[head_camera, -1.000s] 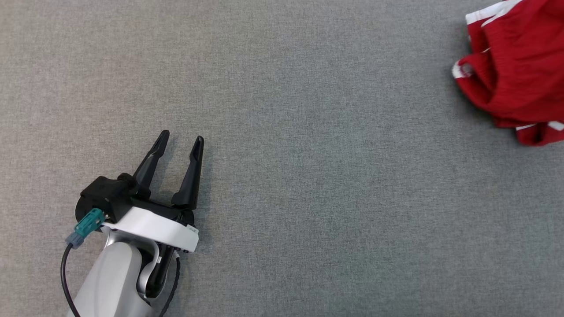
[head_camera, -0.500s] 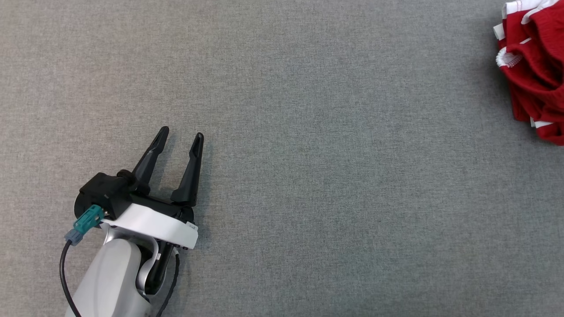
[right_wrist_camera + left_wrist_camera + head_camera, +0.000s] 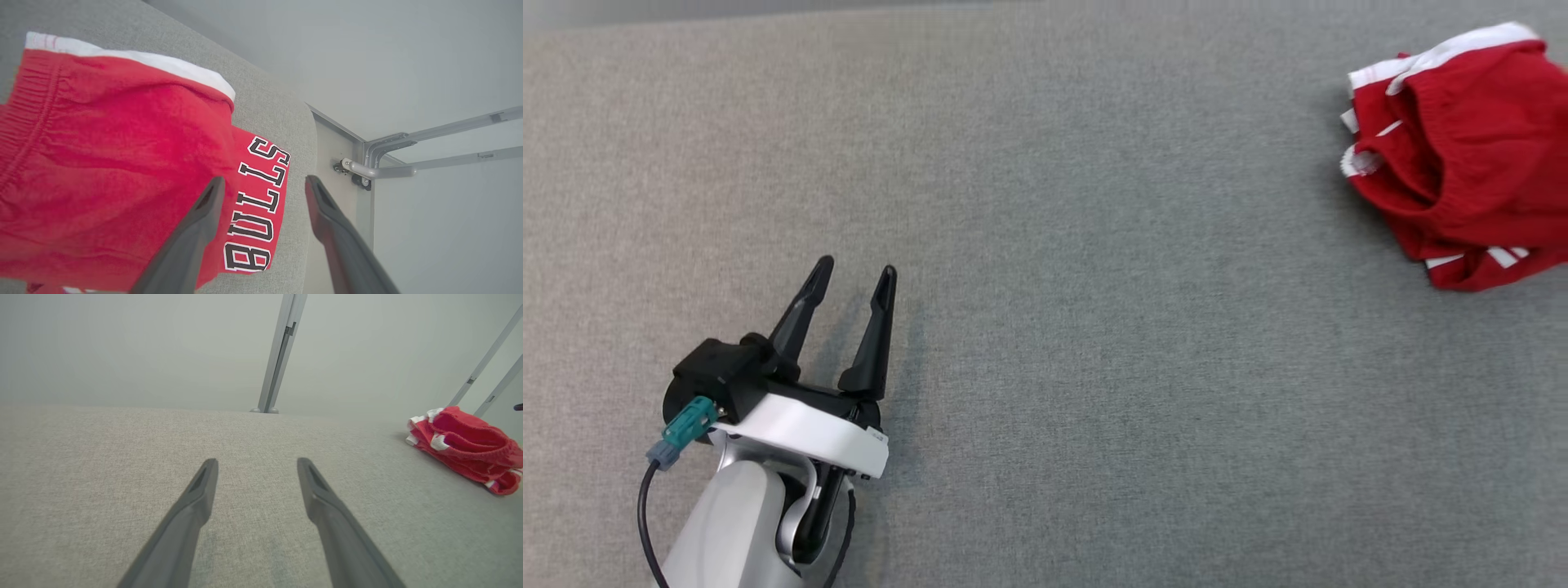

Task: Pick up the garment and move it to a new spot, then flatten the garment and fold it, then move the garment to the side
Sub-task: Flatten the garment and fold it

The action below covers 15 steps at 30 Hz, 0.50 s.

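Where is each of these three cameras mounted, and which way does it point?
Head view: on the robot's head, looking down at the grey surface; open left gripper and pale forearm at lower left.
Left wrist view: on the left wrist, looking low along that gripper across the surface.
Right wrist view: on the right wrist, looking down past the open right gripper.
Shared: all three show the red garment.

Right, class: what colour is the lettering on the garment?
Black lettering, edged white, on the red garment; clearest in the right wrist view.
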Motion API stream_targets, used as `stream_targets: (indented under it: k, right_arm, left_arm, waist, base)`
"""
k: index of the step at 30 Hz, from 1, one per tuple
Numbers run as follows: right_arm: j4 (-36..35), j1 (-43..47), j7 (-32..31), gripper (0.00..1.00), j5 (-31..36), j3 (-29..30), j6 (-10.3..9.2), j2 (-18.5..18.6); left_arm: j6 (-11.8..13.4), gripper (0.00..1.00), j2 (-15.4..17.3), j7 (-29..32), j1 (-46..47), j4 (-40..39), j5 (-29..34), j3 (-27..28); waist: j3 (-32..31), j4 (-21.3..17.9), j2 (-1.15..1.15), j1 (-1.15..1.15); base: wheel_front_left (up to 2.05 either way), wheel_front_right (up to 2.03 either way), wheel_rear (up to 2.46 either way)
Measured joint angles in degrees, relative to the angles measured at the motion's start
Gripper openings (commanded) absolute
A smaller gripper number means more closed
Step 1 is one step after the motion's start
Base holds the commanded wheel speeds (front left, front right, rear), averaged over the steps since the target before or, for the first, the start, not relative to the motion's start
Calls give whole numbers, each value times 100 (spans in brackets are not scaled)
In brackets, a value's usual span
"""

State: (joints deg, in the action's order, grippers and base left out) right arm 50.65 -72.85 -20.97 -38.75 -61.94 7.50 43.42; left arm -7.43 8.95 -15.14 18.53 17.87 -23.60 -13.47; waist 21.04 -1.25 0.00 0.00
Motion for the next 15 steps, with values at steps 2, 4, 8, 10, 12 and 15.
stream_targets:
  k: [2,4,8,10,12,15]
  right_arm:
    - [-47,-3,172,100,55,-31,0,-42]
    - [-113,-16,431,100,79,-2,0,-82]
    - [-319,7,983,100,-8,232,0,-219]
    - [-450,122,1206,100,-98,376,0,-254]
    - [-610,339,1433,100,-210,535,0,-276]
    - [-890,678,1803,100,-250,831,-1,-231]
  left_arm:
    - [0,100,-14,0,-78,21,2,25]
    - [0,100,-24,0,-138,36,16,70]
    - [0,100,-46,0,-277,44,44,203]
    - [0,100,-53,0,-355,45,68,302]
    - [0,100,-59,0,-433,36,90,378]
    - [8,100,-55,0,-539,-22,143,512]
  waist:
    - [-149,-56,0,0]
    - [-304,-115,0,0]
    - [-651,-228,0,0]
    - [-827,-276,0,0]
    - [-1001,-315,0,0]
    - [-1231,-359,0,0]
  base:
    - [0,0,0]
    - [0,0,0]
    - [0,0,0]
    - [0,0,0]
    - [0,0,0]
    - [0,0,0]
